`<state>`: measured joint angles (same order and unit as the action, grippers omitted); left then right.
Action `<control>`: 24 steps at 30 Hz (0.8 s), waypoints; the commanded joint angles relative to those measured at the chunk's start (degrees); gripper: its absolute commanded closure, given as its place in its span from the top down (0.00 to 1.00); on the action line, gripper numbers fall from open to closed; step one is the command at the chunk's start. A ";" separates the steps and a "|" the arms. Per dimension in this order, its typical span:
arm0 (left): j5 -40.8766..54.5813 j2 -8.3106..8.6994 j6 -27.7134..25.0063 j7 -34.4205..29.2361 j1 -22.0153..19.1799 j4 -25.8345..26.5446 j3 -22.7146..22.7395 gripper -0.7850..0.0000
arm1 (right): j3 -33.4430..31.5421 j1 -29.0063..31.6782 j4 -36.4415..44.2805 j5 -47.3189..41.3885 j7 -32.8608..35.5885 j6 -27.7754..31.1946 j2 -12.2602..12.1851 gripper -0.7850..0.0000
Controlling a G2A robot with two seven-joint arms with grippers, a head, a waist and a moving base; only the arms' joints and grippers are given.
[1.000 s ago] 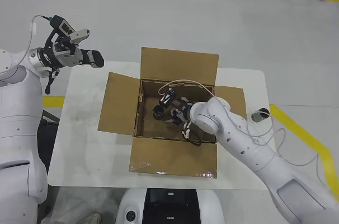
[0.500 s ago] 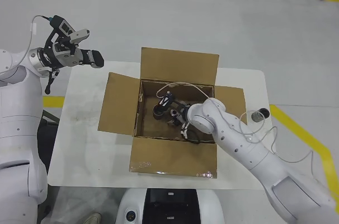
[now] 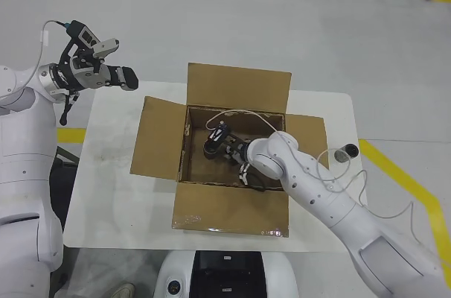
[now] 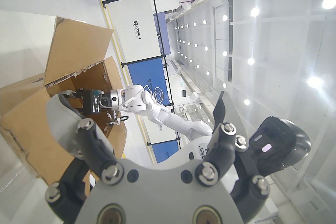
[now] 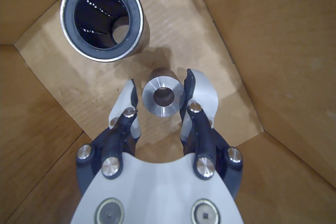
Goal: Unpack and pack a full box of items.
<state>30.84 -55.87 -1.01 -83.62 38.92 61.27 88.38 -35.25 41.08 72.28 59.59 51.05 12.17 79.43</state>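
Hanging inside the open cardboard box (image 3: pixel 233 212), the right gripper (image 5: pixel 160 79) has its fingers spread on both sides of a small metal tube (image 5: pixel 162 97). The tube stands on the box floor. A bigger metal tube (image 5: pixel 102 17) stands near it. The left gripper (image 3: pixel 125 77) hangs by the table's (image 3: pixel 106 186) far left corner, spread wide, holding nothing.

Left arm raised, out wide to its own side | left pincer (image 3: pixel 129 78) held level, pointing inward, fingers spread wide | right arm stretched forward, elbow bent, wrist tipped down | right pincer (image 5: pixel 160 89) down low, fingers parted, not clamped
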 commanded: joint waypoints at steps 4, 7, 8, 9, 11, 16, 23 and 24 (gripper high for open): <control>0.00 0.00 0.00 0.00 0.00 0.00 0.00 1.00 | -0.72 0.58 2.37 3.09 0.91 -0.63 -0.27 0.19; 0.00 0.00 0.00 0.00 0.00 0.00 0.00 1.00 | -2.03 1.36 4.74 4.43 1.84 -0.70 -0.76 0.05; 0.00 0.00 0.00 0.00 0.00 0.00 0.00 1.00 | -2.56 1.73 5.73 4.81 2.24 -0.61 -0.96 0.00; 0.00 0.00 0.00 0.00 0.00 0.00 0.00 1.00 | -3.25 2.08 6.99 5.16 2.78 -0.52 -1.21 0.00; 0.00 0.00 0.00 0.00 0.00 0.00 0.00 1.00 | -4.63 3.00 10.18 6.18 3.95 0.00 -1.80 0.00; 0.00 0.00 0.00 0.00 0.00 0.00 0.00 1.00 | -8.91 6.63 20.11 6.15 8.22 0.88 -3.33 0.00; 0.00 0.00 0.00 0.00 0.00 0.00 0.00 1.00 | -14.85 10.55 34.07 -0.02 16.39 0.16 -4.63 0.00; 0.00 0.00 0.00 0.00 0.00 0.00 0.00 1.00 | -15.77 10.96 35.86 -1.06 17.62 0.25 -4.81 0.00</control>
<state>30.84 -55.87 -1.01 -83.62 38.92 61.27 88.38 -50.13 51.70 106.32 59.93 67.51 12.37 74.77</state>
